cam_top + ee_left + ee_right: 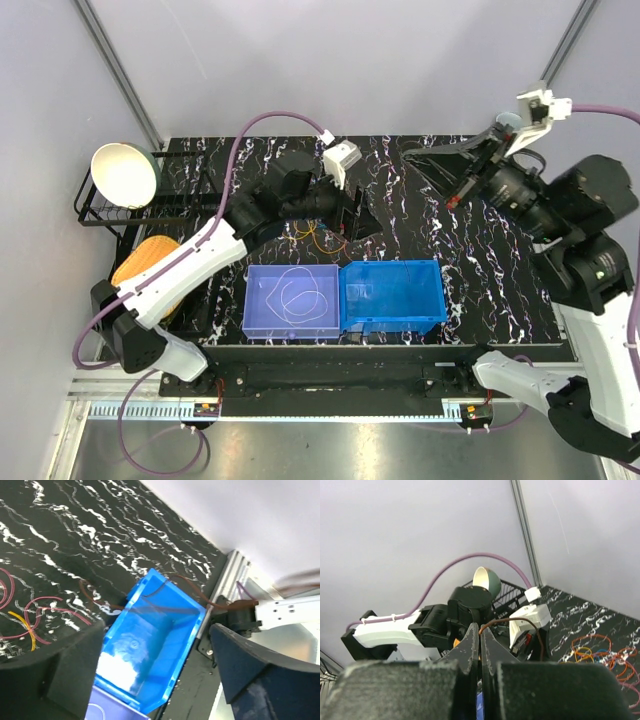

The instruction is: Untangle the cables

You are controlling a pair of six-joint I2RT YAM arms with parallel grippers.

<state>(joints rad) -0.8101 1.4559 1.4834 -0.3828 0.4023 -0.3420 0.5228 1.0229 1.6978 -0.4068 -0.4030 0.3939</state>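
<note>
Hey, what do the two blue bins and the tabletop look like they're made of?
Darker blue bin: probably moulded plastic, glossy, with a bright sheen on its floor. Paler bin: translucent plastic, it seems. Tabletop: black with white veins, a marble look, possibly laminate.

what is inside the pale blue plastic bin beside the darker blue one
One thin white cable lies looped on the floor of the pale blue translucent plastic bin. Nothing covers that floor from above.
</note>
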